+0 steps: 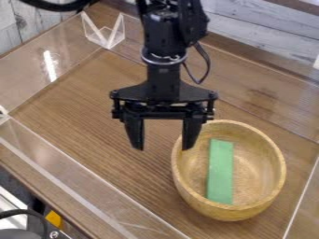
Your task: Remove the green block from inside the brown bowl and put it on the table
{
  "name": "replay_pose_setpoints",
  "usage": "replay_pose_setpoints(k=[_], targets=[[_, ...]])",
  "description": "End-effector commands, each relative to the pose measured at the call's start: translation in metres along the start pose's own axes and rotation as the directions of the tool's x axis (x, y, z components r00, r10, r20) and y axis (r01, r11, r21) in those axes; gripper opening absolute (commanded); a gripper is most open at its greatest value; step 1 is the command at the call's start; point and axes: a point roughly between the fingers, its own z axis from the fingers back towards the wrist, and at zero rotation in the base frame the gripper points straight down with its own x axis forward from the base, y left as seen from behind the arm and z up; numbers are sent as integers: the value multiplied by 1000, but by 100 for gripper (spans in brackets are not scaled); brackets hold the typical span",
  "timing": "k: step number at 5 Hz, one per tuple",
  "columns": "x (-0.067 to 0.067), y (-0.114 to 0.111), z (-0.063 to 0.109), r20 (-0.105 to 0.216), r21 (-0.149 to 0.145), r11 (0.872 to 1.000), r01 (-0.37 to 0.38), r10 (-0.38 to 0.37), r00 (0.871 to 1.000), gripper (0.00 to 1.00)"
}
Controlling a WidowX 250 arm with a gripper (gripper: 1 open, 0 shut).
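Observation:
The green block (222, 170), a long flat bright-green bar, lies inside the brown bowl (267, 191), a round light tan wooden bowl at the lower right of the table (88, 103). My gripper (163, 136) points straight down with its two black fingers spread wide and nothing between them. It hangs just left of the bowl, and its right finger (192, 132) stands over the bowl's left rim. The block is fully visible and untouched.
Low clear acrylic walls (44, 56) edge the wood-grain table. A small clear triangular stand (104, 33) sits at the back, behind the arm. The table's front edge runs along the lower left.

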Motion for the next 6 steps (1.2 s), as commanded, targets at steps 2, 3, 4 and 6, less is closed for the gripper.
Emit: replay_pose_setpoints(k=[2,3,4,6], targets=[[2,-11,3,18,-36,999,-33,34,999,100],[3,-9,-7,11,-31,1000,1,-1,1000,100],[3,-13,-15,6,-48,998,33,-33,999,100],[3,-3,-32,-10,-67,997,-32,31,999,100]])
